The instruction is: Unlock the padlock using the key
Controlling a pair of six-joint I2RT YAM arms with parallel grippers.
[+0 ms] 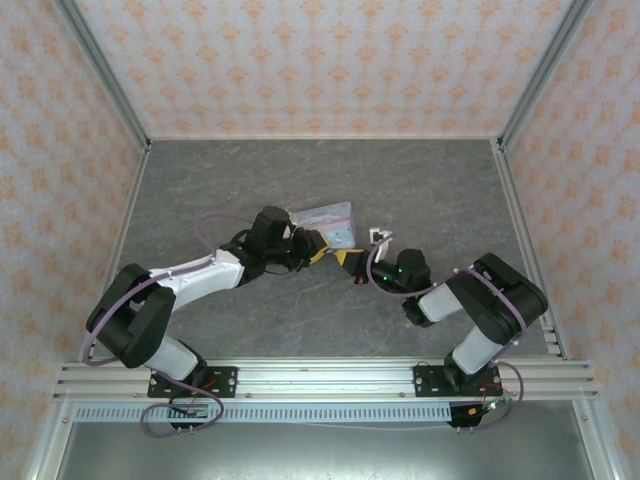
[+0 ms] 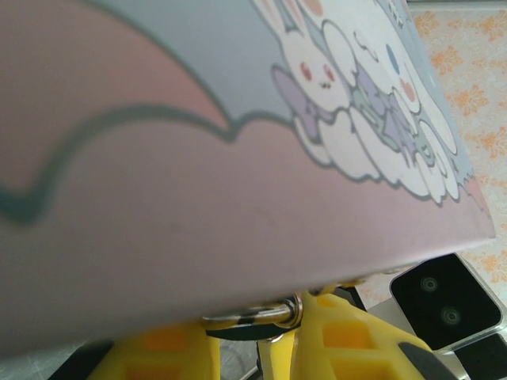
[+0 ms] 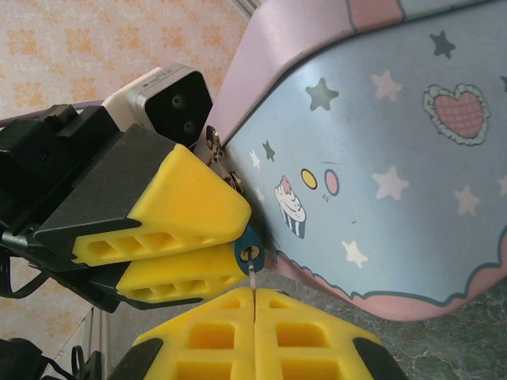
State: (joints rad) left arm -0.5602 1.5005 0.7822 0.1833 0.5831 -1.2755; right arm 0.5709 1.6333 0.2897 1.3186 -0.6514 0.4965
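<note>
The tiny dark teal padlock (image 3: 250, 252) hangs at the edge of the cartoon tin (image 3: 380, 150), with my left gripper (image 3: 230, 249) shut on its body. Its keyhole faces my right gripper (image 3: 253, 297), which is shut on the key. The key's thin silver blade (image 3: 253, 279) reaches up into the keyhole. In the left wrist view the silvery shackle (image 2: 261, 313) runs under the tin's rim (image 2: 238, 198), just above my left gripper (image 2: 269, 336). From above, the left gripper (image 1: 318, 246) and the right gripper (image 1: 350, 268) meet tip to tip beside the tin (image 1: 330, 218).
The tin lies on the grey tabletop (image 1: 250, 190) near its middle. The right arm's wrist camera sits just right of the tin. Patterned walls close in the table at the back and sides. The right wrist's camera (image 2: 445, 301) is near the left fingers.
</note>
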